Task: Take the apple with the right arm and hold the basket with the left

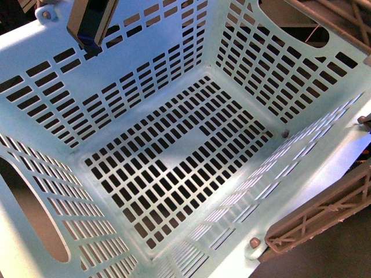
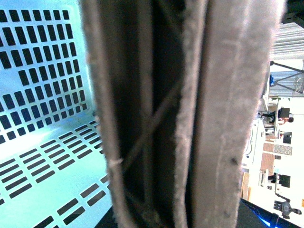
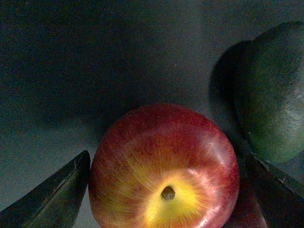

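Observation:
The aqua basket (image 1: 174, 174) fills the front view, seen from above with nothing lying inside it. Its brown-grey handle (image 1: 324, 211) lies along the near right rim. My left gripper (image 1: 90, 26) comes in at the top left and is shut on a basket handle. In the left wrist view the brown-grey handle (image 2: 190, 114) fills the middle, with the basket wall (image 2: 42, 118) beside it. In the right wrist view the red apple (image 3: 164, 166) with its yellow stem patch sits between my right gripper's dark fingers (image 3: 52, 197), which are open around it.
A dark green rounded fruit (image 3: 273, 95) lies right next to the apple on a dark grey surface (image 3: 95, 57). A second basket handle (image 1: 339, 20) crosses the front view's top right corner. A room with equipment (image 2: 280, 142) shows past the handle.

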